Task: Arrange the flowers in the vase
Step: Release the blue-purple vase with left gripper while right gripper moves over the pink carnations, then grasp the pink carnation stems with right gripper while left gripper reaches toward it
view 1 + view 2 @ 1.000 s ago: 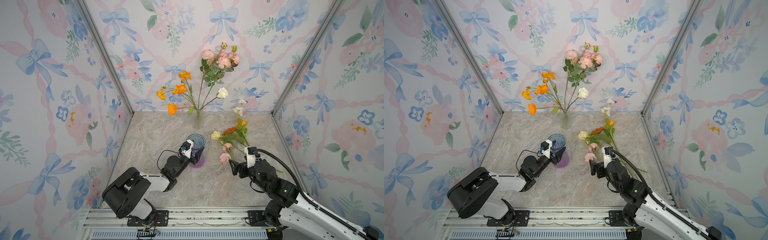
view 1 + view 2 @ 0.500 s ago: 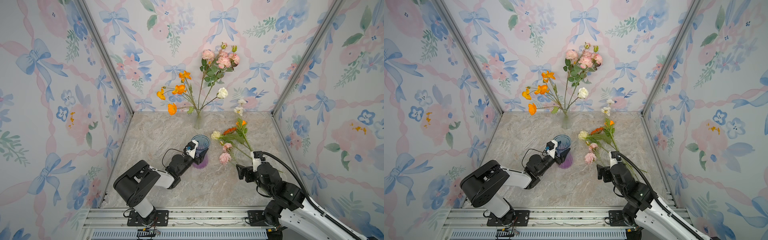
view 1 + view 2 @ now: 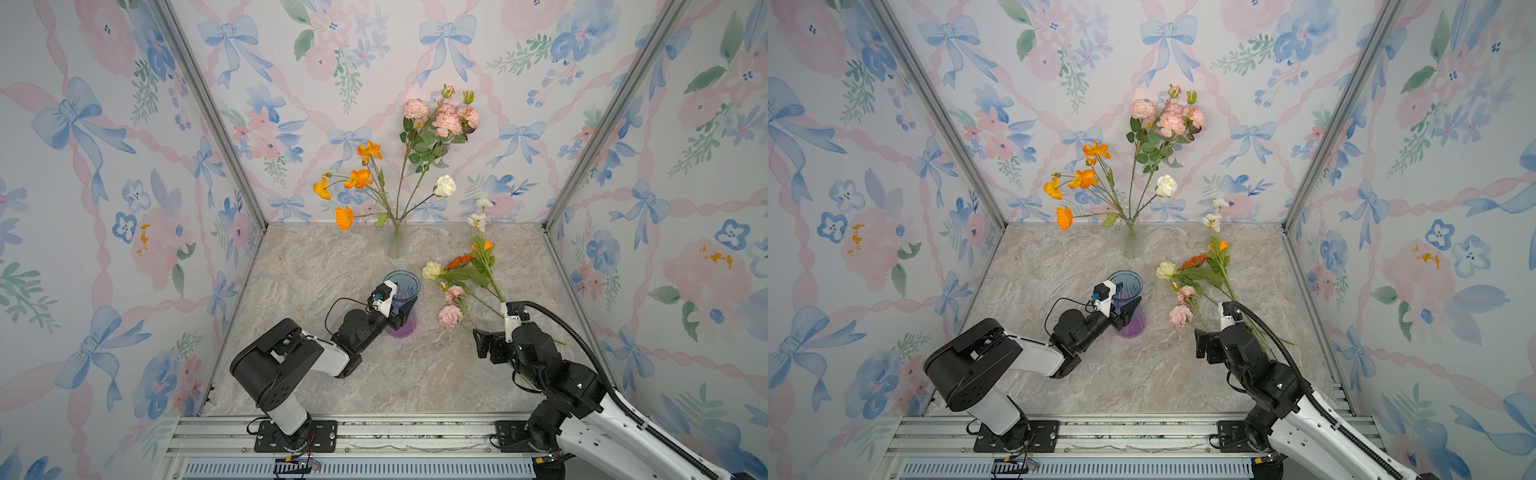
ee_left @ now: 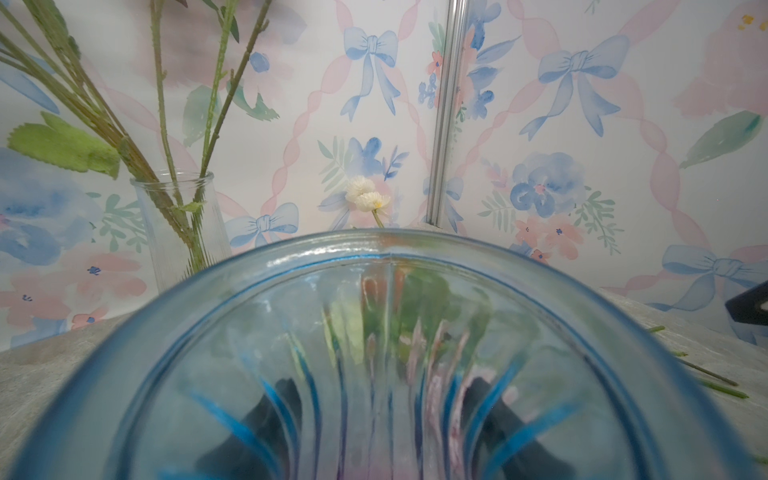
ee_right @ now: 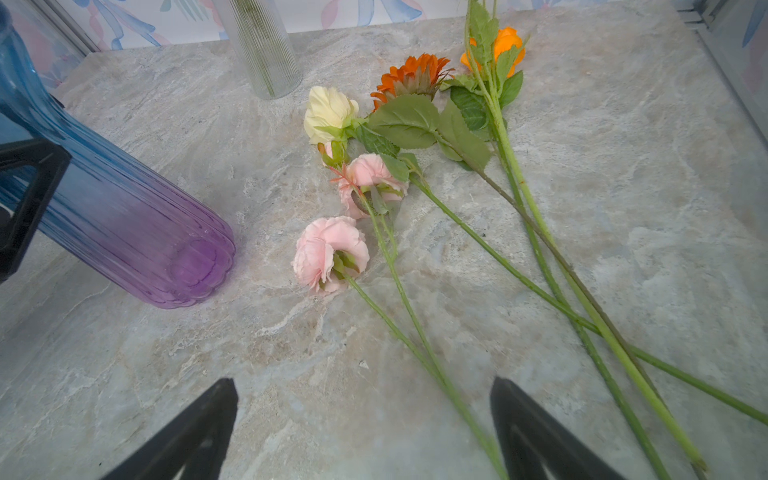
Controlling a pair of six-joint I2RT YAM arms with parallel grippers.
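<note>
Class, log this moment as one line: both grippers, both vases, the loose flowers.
left gripper: shut on blue-purple vase | right gripper: open, over loose flowers | loose flowers: on table | clear vase: holds flowers

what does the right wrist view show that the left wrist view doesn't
Only the right wrist view: the loose blooms lying plainly on the table, namely two pink blooms, a cream rose and orange blooms, plus the open right gripper and the purple base of the blue vase.
Only the left wrist view: that vase's rim up close, the stems rising from the clear vase, and two small white blooms beyond.
Both: the blue vase held by the left gripper, the clear vase, the table, and some loose stem ends.
</note>
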